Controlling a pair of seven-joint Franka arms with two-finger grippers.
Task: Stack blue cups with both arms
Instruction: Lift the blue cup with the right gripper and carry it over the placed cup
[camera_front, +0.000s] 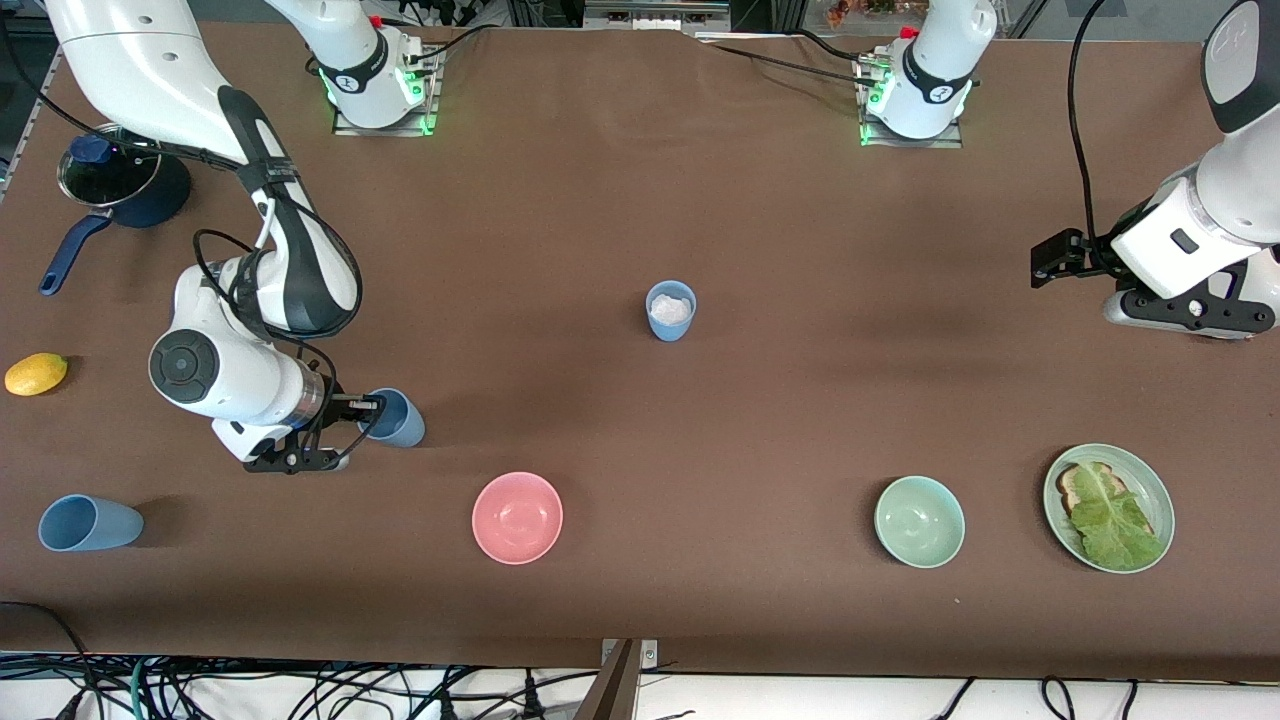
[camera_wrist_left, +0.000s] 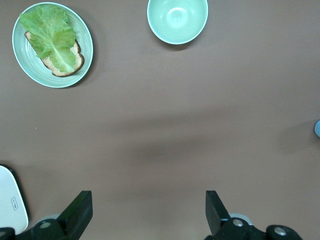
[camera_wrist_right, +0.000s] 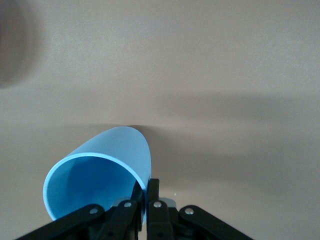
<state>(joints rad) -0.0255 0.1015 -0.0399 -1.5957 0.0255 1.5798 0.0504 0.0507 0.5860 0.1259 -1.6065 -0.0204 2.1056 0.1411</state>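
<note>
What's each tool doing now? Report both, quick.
Left tool: open, empty, over bare table near the left arm's end.
Right tool: shut on a blue cup's rim.

No readable text, label or number shows anywhere.

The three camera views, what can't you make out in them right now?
- Front view: the right pincer, shut on the wall of a blue cup, is mostly covered by its own wrist.
- Right wrist view: that cup's base is hidden by its own body.
- Front view: what the white stuff in the middle cup is, too small to tell.
- Left wrist view: the open left pincer is cut off by the picture's edge.
</note>
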